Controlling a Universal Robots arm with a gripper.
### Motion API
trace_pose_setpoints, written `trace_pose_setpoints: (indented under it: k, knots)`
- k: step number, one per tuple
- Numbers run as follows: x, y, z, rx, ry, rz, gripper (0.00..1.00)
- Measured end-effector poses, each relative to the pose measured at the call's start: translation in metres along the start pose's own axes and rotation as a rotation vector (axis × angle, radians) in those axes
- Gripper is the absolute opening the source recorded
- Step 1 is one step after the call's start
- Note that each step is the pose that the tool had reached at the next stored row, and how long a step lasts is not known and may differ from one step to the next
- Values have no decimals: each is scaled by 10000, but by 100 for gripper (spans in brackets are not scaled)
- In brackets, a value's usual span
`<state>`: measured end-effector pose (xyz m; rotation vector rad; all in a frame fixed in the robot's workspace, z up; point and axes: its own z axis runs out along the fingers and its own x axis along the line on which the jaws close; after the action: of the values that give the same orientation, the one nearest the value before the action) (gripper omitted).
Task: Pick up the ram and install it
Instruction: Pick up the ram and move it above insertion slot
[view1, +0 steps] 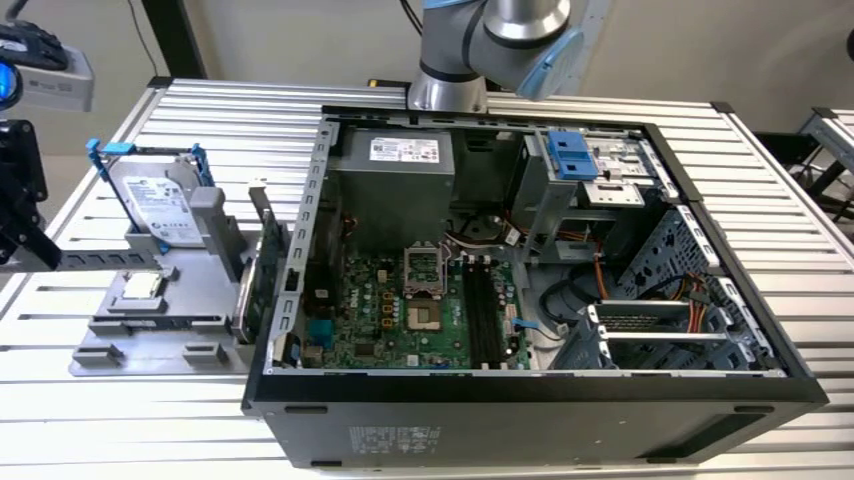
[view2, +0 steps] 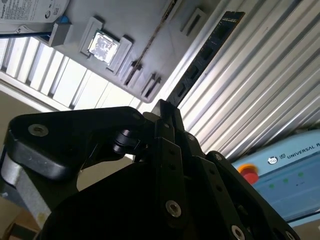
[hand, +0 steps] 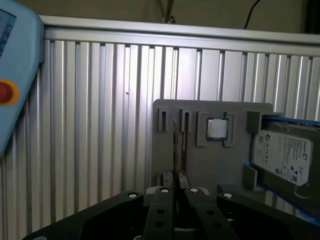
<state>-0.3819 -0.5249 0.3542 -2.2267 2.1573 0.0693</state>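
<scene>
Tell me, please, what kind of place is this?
Probably a robotics lab bench for computer assembly: an open computer case lies on a ribbed metal table, a grey fixture beside it holds a hard drive, and the gripper grips the ram.

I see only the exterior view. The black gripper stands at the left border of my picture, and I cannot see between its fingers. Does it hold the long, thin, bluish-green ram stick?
Observer: Yes. In the second wrist view the black gripper is shut on one end of the ram. The rest of the stick, with its dark chips, juts out free in front of the ribbed metal table.
Operator: Does it sit straight in the grip?
Observer: In the first wrist view the ram shows edge-on, as a thin line running straight out from between the fingers, with no visible tilt.
</scene>
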Motion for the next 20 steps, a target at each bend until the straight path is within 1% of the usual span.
trace_pose_setpoints:
  k: [8,16,18,20]
  knots:
    - [-7,0,-110,0,0,0,0]
    - [-15,0,-239,0,0,0,0]
    - [-16,1,-266,1,-1,0,0]
    - [-17,1,-275,1,-1,0,0]
